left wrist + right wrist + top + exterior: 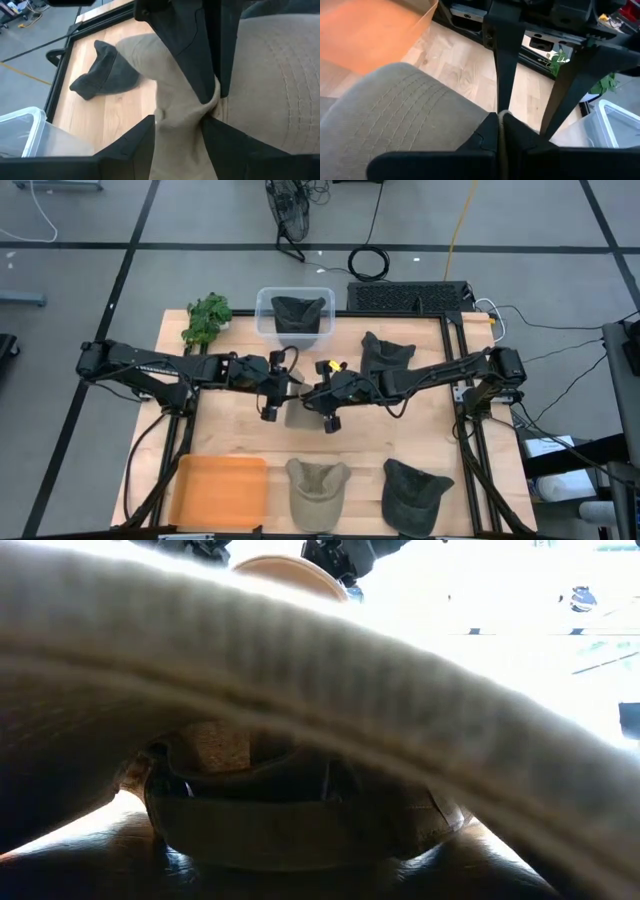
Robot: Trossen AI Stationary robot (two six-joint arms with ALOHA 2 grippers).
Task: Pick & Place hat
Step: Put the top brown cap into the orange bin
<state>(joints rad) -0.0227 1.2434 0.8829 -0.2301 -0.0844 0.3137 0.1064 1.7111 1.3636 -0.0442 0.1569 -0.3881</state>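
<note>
At the worktop (240, 430) near edge we see a tan cap (317, 492), with a dark cap (414, 492) to one side and an orange tray (220, 490) to the other. Farther in from the tan cap, mid-worktop, our left end effector (180, 131) and right end effector (501, 131) meet on a beige hat (270, 75), the right clamped on its fabric, the left still closing. Beyond that hat lies another dark cap (385, 355), then a clear bin (294, 316) holding a dark hat, with a green plant (206, 318) beside it.
</note>
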